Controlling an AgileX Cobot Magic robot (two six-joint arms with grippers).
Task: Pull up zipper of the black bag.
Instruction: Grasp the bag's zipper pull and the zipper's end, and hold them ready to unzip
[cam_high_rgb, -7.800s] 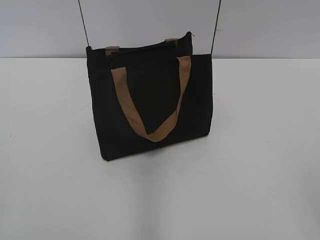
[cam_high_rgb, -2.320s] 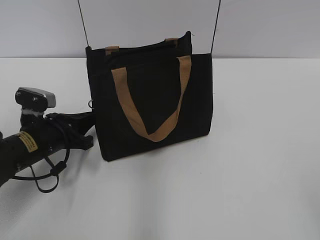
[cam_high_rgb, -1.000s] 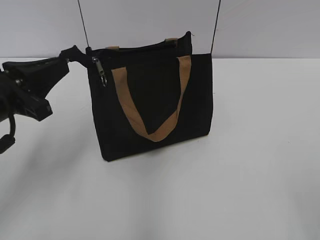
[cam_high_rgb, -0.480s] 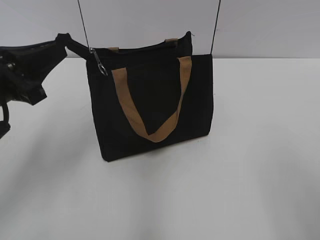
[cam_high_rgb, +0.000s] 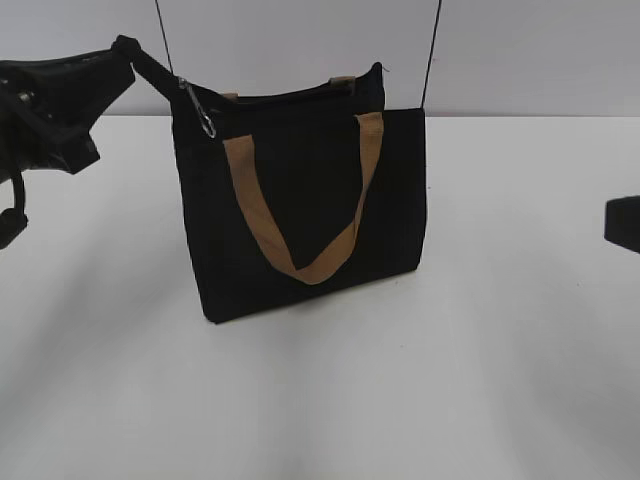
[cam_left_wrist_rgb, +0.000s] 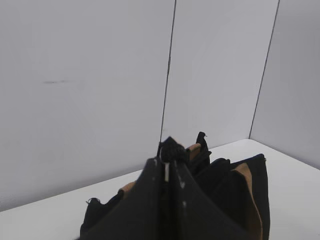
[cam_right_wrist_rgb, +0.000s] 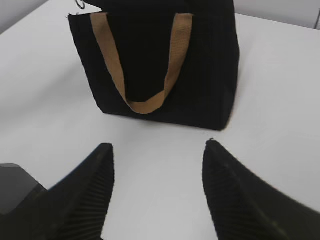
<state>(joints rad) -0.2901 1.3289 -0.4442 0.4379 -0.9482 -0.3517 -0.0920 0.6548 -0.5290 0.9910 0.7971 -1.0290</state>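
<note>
The black bag (cam_high_rgb: 300, 200) stands upright on the white table, with tan handles and its zipper (cam_high_rgb: 290, 97) along the top edge. My left gripper (cam_high_rgb: 125, 48) is at the bag's top left corner, raised above it. It is shut on a black piece stretched up from that corner, and the silvery pull tab (cam_high_rgb: 203, 112) dangles from this piece. In the left wrist view the jaws (cam_left_wrist_rgb: 167, 162) are closed with a silvery sliver between them. My right gripper (cam_right_wrist_rgb: 157, 150) is open and empty, a little in front of the bag (cam_right_wrist_rgb: 150, 55). It shows at the exterior view's right edge (cam_high_rgb: 625, 222).
Two thin black seams (cam_high_rgb: 165, 40) (cam_high_rgb: 433, 50) run up the wall behind the bag and out of view. A tan handle (cam_high_rgb: 300, 268) hangs down the bag's front. The white table (cam_high_rgb: 320, 400) meets a grey wall behind the bag.
My left gripper has risen from beside the bag to above its top left corner, carrying the silvery pull tab up the bag's left side. My right gripper has entered at the right edge.
</note>
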